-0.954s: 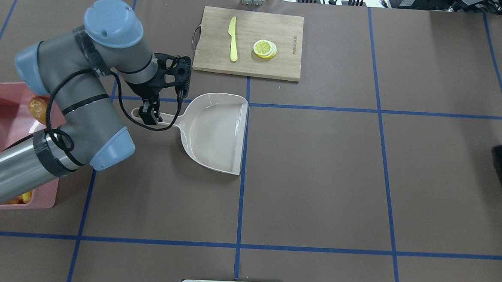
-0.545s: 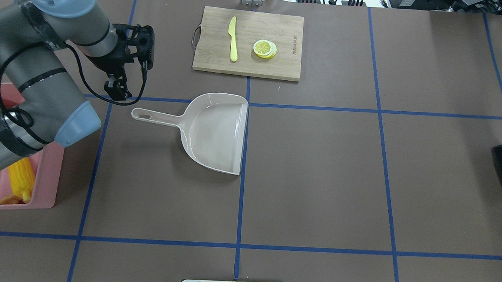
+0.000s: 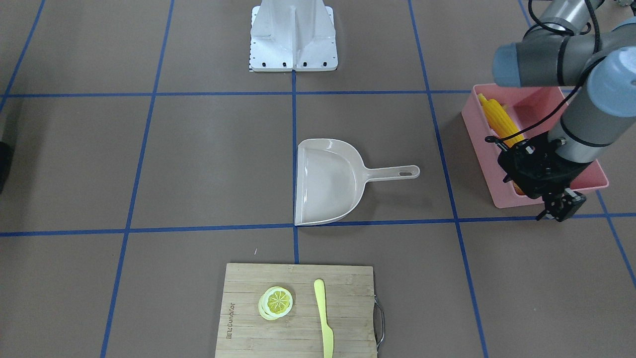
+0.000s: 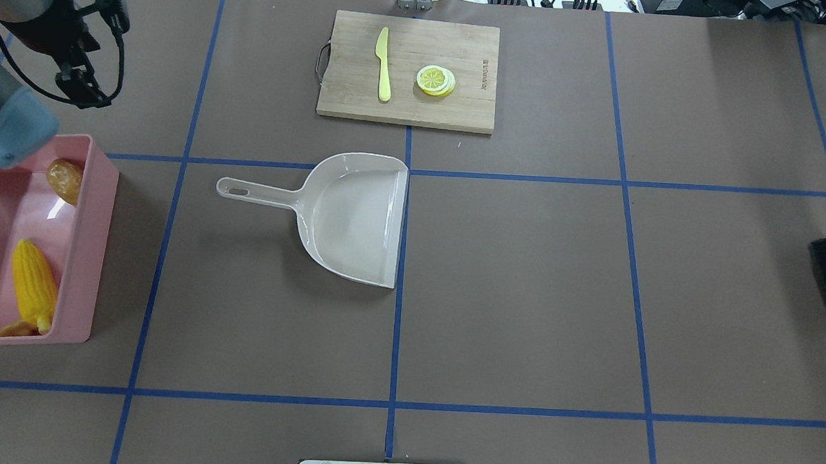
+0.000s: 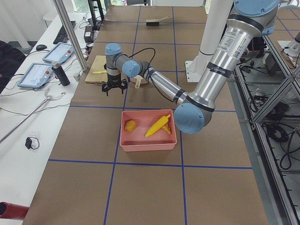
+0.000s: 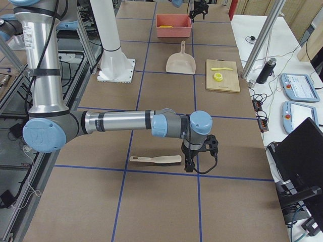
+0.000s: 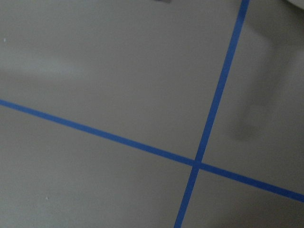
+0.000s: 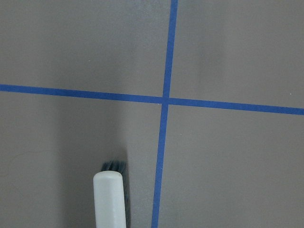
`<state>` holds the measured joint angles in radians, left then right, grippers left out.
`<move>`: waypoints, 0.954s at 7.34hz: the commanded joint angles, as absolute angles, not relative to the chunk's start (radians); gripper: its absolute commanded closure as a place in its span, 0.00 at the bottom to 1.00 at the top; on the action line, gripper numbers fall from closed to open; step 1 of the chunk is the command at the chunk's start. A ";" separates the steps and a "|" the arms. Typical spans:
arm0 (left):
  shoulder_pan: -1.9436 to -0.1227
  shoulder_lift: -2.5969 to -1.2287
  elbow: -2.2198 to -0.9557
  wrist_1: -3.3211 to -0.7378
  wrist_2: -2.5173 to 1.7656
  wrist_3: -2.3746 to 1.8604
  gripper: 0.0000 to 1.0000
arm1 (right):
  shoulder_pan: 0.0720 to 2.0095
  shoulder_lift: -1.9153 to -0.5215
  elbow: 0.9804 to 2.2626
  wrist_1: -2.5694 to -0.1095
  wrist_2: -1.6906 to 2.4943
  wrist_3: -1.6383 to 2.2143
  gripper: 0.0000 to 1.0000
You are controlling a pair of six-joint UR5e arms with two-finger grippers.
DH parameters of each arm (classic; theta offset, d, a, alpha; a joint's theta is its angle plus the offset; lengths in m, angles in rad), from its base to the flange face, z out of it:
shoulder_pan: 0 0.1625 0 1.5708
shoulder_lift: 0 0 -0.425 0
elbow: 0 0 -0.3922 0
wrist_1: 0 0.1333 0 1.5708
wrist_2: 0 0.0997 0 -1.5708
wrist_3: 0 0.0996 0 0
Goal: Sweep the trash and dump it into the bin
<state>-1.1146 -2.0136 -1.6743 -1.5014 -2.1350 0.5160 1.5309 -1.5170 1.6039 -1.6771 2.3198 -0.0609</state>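
The corn cob [image 4: 34, 290], potato [image 4: 64, 180] and ginger root [image 4: 15, 328] lie inside the pink bin [image 4: 90, 257] at the table's left end; the left gripper [image 4: 83, 93] hangs empty just beyond the bin's far side, its jaws wide open; the right gripper [image 6: 190, 168] hovers beside the brush [image 6: 155, 159], and I cannot tell whether it is parted or closed.
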 commanded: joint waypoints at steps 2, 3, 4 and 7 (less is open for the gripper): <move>-1.290 -1.922 -1.702 -1.345 -2.241 0.494 0.01 | 1.531 -1.517 1.609 -1.677 2.319 -0.061 0.00; -1.323 -1.843 -1.733 -1.339 -2.246 0.488 0.01 | 1.531 -1.519 1.611 -1.677 2.319 -0.061 0.00; -1.382 -1.785 -1.736 -1.341 -2.250 0.488 0.01 | 1.531 -1.520 1.597 -1.677 2.318 -0.061 0.00; -1.521 -1.558 -1.785 -1.345 -2.253 0.470 0.01 | 1.531 -1.516 1.604 -1.677 2.312 -0.060 0.00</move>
<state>-1.4589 -1.6690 -1.7567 -1.3452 -2.2550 0.4835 1.5309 -1.5177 1.6009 -1.6766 2.3122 -0.0604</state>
